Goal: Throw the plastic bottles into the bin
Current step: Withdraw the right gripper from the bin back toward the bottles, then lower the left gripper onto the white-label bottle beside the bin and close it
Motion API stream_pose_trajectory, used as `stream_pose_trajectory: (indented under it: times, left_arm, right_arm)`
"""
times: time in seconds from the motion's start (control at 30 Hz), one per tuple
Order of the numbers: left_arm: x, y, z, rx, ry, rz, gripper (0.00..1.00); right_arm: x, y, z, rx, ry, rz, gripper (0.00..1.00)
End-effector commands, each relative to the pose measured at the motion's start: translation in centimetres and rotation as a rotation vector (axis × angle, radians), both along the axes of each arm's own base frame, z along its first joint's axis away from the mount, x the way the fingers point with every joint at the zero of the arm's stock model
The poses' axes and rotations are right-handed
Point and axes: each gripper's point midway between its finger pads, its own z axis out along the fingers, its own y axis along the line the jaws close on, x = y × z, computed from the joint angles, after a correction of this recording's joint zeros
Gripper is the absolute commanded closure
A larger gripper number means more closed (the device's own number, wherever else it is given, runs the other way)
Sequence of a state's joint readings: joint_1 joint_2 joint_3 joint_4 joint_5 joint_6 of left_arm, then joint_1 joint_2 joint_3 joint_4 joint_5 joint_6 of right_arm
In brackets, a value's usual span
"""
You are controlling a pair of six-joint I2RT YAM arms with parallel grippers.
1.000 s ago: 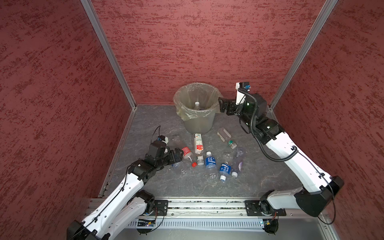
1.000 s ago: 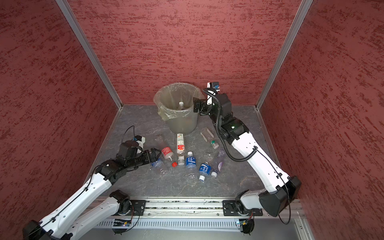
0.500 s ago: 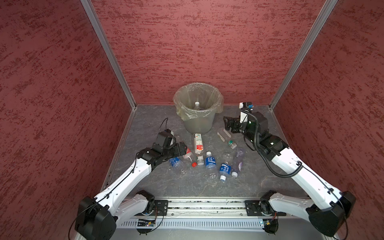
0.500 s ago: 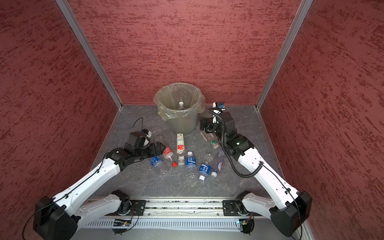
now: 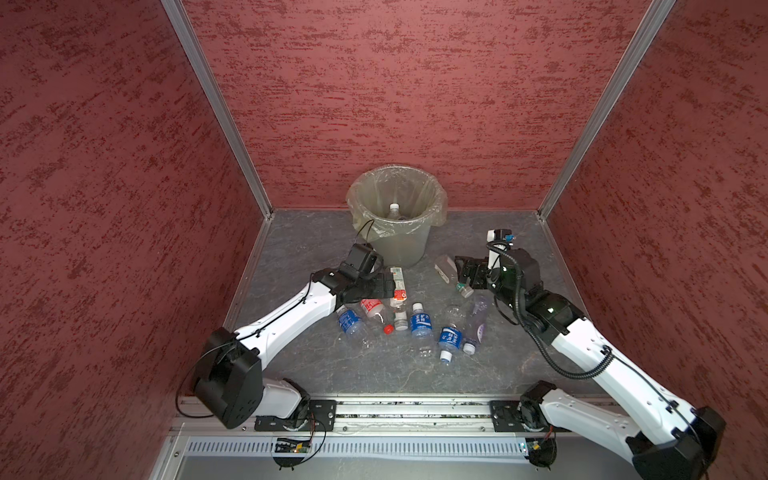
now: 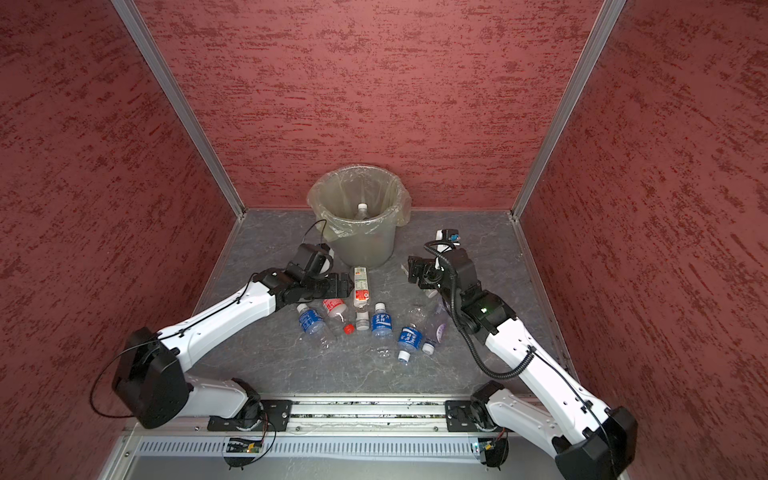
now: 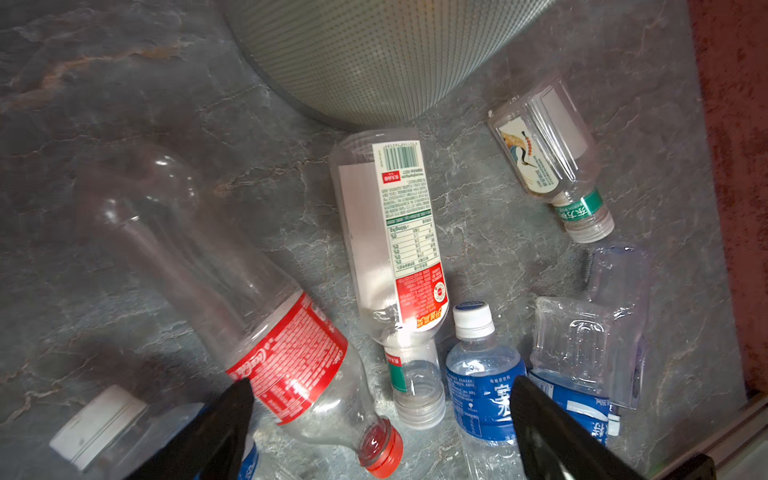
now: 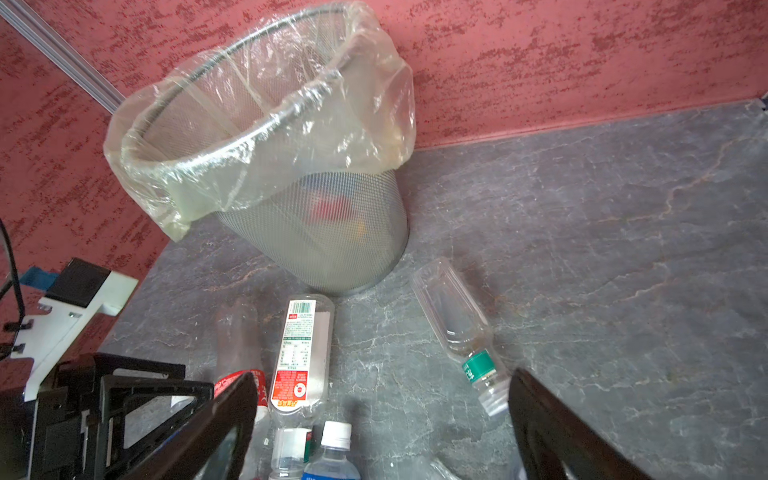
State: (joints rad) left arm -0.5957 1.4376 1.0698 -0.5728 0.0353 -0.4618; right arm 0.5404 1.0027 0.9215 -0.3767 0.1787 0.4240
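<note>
Top views both put the left hand [image 5: 390, 286] at the left edge of the scattered plastic bottles [image 5: 450, 338]. Its fingers [image 7: 220, 428] are spread wide and grasp nothing. It sits over a clear cola bottle [image 7: 286, 357] with a red label and red cap, which lies flat on the grey surface [image 5: 374, 374]. Just right of that lies a bottle with a white-and-red label [image 5: 398, 284], its base almost at the bin [image 5: 399, 249]. Blue-labelled water bottles [image 5: 419, 324] lie nearer the front. The bin stands by the back wall [image 5: 415, 104] with a bag [image 5: 432, 199] folded over its rim and a white-capped bottle [image 5: 394, 206] inside. Further right, the right hand [image 5: 461, 272] is likewise spread and empty. Its fingers are still well above a green-banded clear bottle [image 8: 457, 324].
</note>
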Motion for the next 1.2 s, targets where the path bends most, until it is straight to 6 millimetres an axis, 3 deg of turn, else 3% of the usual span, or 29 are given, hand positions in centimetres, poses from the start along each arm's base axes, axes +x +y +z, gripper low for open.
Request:
stream_pose_trajectory:
  times: [0.0, 0.23, 0.47, 0.63, 1.0, 1.17]
  left_arm:
    - [0.5, -0.8, -1.0, 0.065, 0.013, -0.024, 0.04]
    - [1.6, -3.0, -3.7, 0.157, 0.079, -0.022, 0.03]
    - [2.9, -3.9, -4.8, 0.225, 0.108, -0.008, 0.03]
    - [3.3, -3.0, -5.4, 0.302, 0.127, 0.017, 0.04]
    - [3.7, -3.9, -6.6, 0.312, 0.172, 0.016, 0.06]
    - [3.8, -4.2, -7.5, 0.315, 0.18, 0.017, 0.14]
  right_arm:
    - [-0.6, -0.6, -1.9, 0.008, 0.067, -0.033, 0.05]
    - [-1.3, -1.0, -6.1, -0.037, 0.183, -0.044, 0.04]
    - [-1.7, -1.3, -9.4, -0.088, 0.281, -0.057, 0.04]
    - [-2.0, -1.7, -9.5, -0.093, 0.272, -0.068, 0.03]
    - [-1.8, -1.9, -9.1, -0.095, 0.249, -0.08, 0.14]
    - [-1.9, -2.0, -9.1, -0.092, 0.247, -0.078, 0.2]
